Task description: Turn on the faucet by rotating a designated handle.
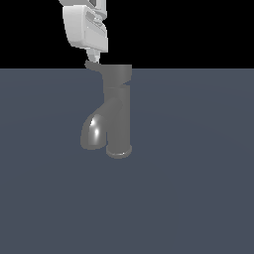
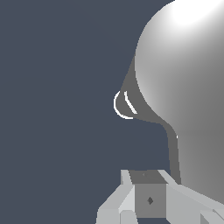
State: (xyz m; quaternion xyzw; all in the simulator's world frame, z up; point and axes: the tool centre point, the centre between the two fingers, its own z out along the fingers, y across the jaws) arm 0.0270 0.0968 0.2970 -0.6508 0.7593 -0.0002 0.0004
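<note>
The gripper (image 1: 93, 56) hangs just above the handle (image 1: 92, 66) tip, possibly touching; whether its jaws are apart cannot be told. The handle juts sideways toward the exterior view's left from the upright faucet (image 1: 118, 111), above its down-curving spout (image 1: 95, 131).

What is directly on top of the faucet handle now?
The gripper hangs right above the handle tip, its fingertips at the lever. Whether they touch it cannot be seen; the fingers cover that spot.
</note>
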